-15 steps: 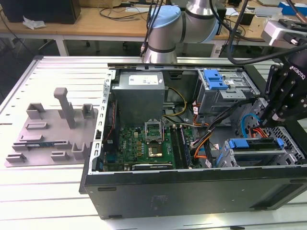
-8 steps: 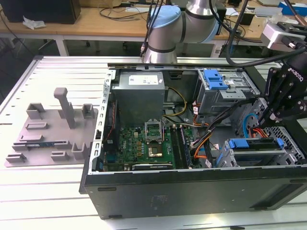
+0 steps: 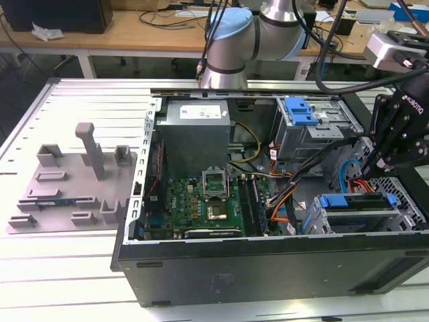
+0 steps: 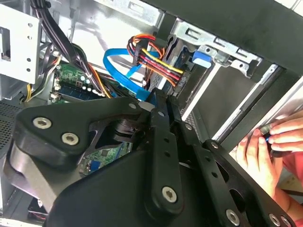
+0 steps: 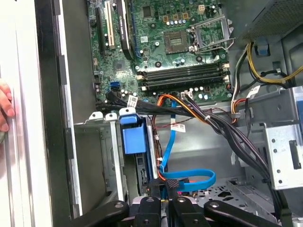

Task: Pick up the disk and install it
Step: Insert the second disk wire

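Note:
The disk (image 3: 354, 203) sits in the drive cage at the case's front corner, on the exterior view's right. Its blue carrier bracket (image 5: 132, 137) stands out against the grey metal cage. My gripper (image 3: 381, 161) hangs just above and beside that cage, inside the open computer case. In both wrist views the fingers (image 5: 158, 201) are nearly closed, and something seems to be held between them. The gripper (image 5: 166, 190) is close to a blue data cable (image 5: 194, 182) and its black plug. In the second wrist view the gripper (image 4: 160, 108) points at the cable bundle.
Orange, yellow and black cables (image 4: 156, 66) cross the space by the cage. The motherboard (image 3: 201, 201) and the grey power supply (image 3: 194, 131) fill the case's other half. A person's hands are outside the case. A grey fixture plate (image 3: 67, 181) lies outside.

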Motion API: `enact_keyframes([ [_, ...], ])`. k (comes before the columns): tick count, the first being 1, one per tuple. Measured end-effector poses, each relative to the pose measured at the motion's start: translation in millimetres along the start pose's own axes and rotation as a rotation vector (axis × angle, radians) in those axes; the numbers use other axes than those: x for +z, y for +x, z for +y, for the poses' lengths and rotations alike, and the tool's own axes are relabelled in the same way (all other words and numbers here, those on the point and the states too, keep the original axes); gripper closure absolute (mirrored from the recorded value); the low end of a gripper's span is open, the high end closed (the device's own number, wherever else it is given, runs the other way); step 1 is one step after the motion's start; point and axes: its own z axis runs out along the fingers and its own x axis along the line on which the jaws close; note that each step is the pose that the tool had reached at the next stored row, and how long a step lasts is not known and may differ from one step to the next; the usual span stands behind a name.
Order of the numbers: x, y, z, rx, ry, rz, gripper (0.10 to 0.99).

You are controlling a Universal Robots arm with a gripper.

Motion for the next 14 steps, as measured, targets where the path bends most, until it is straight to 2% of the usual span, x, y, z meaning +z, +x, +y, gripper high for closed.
enact_keyframes([
  [3, 0.3, 0.3, 2.2, -0.027, 0.002, 0.0024, 0.925],
  [8, 0.6, 0.8, 4.5, -0.094, 0.007, 0.0135, 0.925],
  [11, 0.8, 1.2, 5.2, -0.138, 0.011, 0.0269, 0.925],
  [14, 2.7, 4.6, 6.9, -0.153, 0.018, 0.0281, 0.925],
])
